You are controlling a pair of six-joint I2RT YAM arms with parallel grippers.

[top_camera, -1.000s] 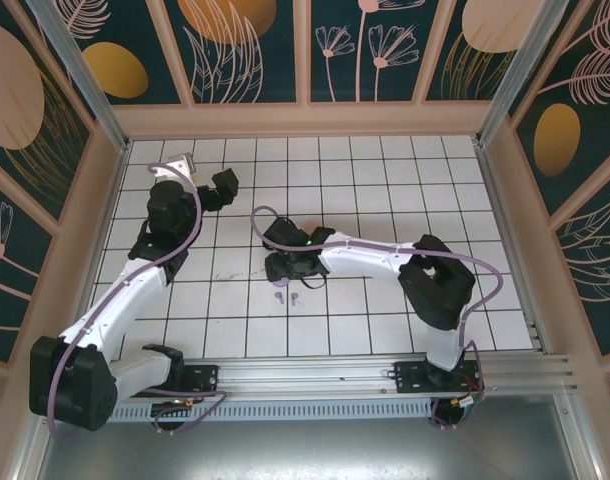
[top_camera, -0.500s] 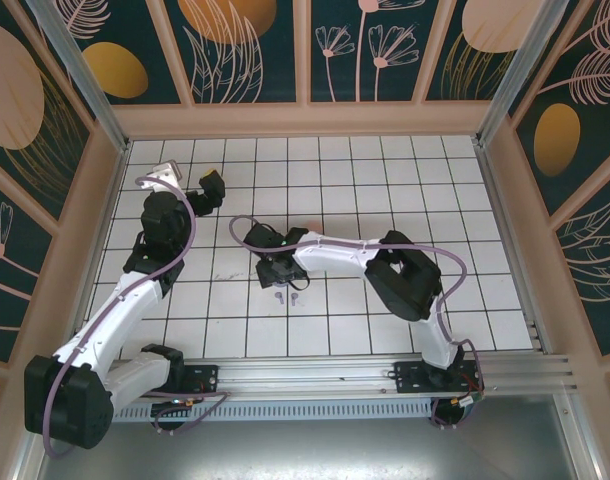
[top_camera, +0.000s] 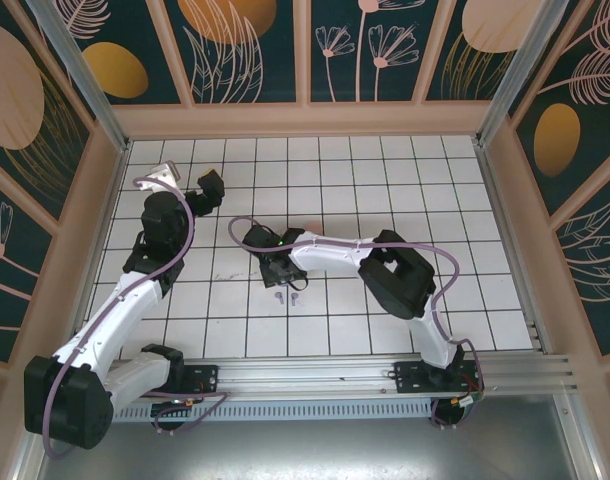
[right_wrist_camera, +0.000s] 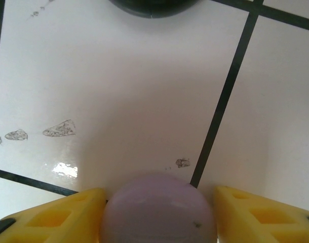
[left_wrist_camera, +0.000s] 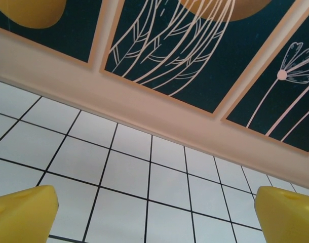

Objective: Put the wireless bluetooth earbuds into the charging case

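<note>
Two pads [right_wrist_camera: 68, 215] of the right end effector [right_wrist_camera: 159, 200] flank the lilac case [right_wrist_camera: 158, 215], grip uncertain; its smooth dome could squirt free. The left end effector [left_wrist_camera: 154, 217] gapes empty.

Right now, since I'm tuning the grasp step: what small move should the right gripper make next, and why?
Probably squeeze the right gripper gently shut on the lilac case. The case sits on the tile between both yellow fingers, which flank its sides closely, but a firm grip isn't clear. Lifting first could let it slip.
</note>
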